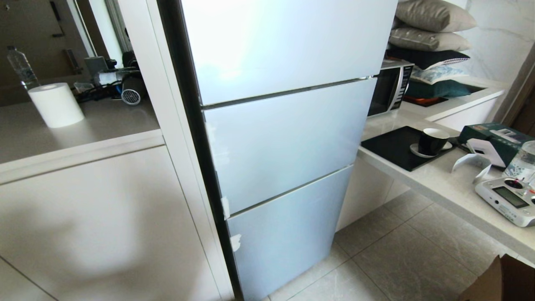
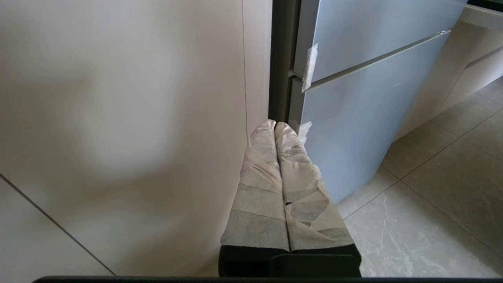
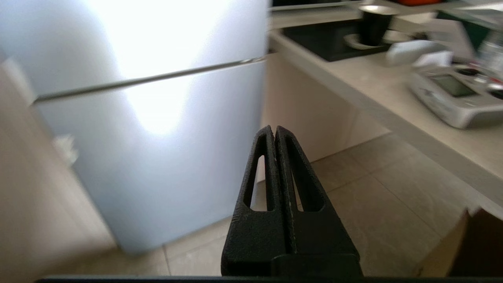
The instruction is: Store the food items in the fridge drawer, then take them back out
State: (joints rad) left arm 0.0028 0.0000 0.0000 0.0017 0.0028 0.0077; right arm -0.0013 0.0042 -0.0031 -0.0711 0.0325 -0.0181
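Observation:
The fridge (image 1: pixel 284 138) stands closed, showing three glossy pale blue-grey door panels. The fridge drawer and the food items are hidden behind them. Neither arm appears in the head view. My left gripper (image 2: pixel 274 125), its fingers wrapped in white tape, is shut and empty, low beside the fridge's (image 2: pixel 365 90) left edge and the white cabinet (image 2: pixel 118 118). My right gripper (image 3: pixel 273 129), black with slotted fingers, is shut on nothing, hanging above the floor tiles off the lower right corner of the fridge (image 3: pixel 157 137).
A counter (image 1: pixel 443 184) juts out right of the fridge with a black tray (image 1: pixel 397 150), a dark cup (image 1: pixel 432 141), a white remote controller (image 1: pixel 508 200) and a microwave (image 1: pixel 391 88). On the left counter stands a paper roll (image 1: pixel 55 104). Grey floor tiles (image 1: pixel 397 259) lie below.

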